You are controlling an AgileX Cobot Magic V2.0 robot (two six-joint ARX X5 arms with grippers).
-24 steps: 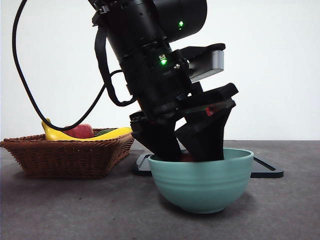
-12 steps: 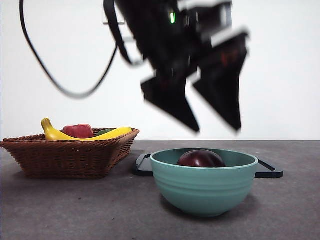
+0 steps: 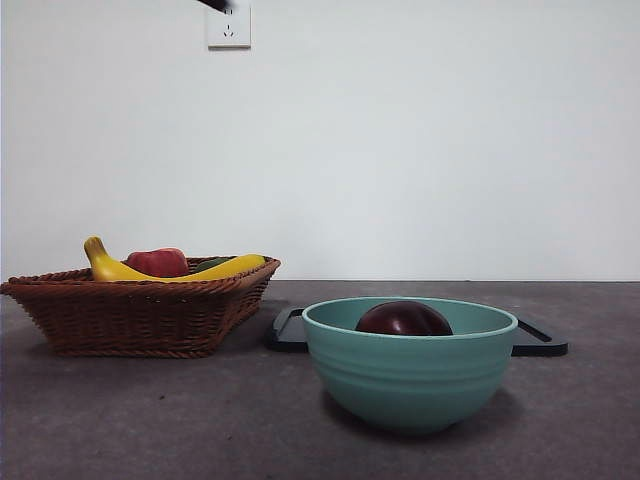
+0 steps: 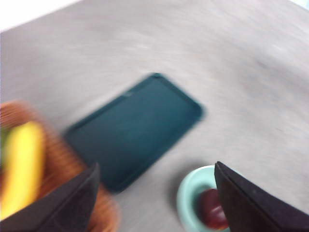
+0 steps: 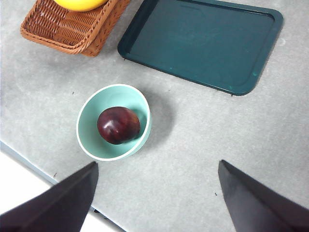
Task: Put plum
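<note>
Inside the teal bowl point(image 5: 114, 122) lies the plum point(image 5: 118, 125), released, below both empty, spread-jawed grippers, the right gripper point(image 5: 154, 193) nearer.

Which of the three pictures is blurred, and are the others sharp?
The left wrist view is smeared: the tray and plum look soft. The right wrist view is sharp, with a highlight on the plum. The front view is sharp; the bowl casts a soft shadow.

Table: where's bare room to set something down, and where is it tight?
The dark tray is bare across its whole surface. Open table lies on the side of the green bowl away from the basket. The bowl holds the plum; the basket is full of fruit. Both grippers are open, high above.
</note>
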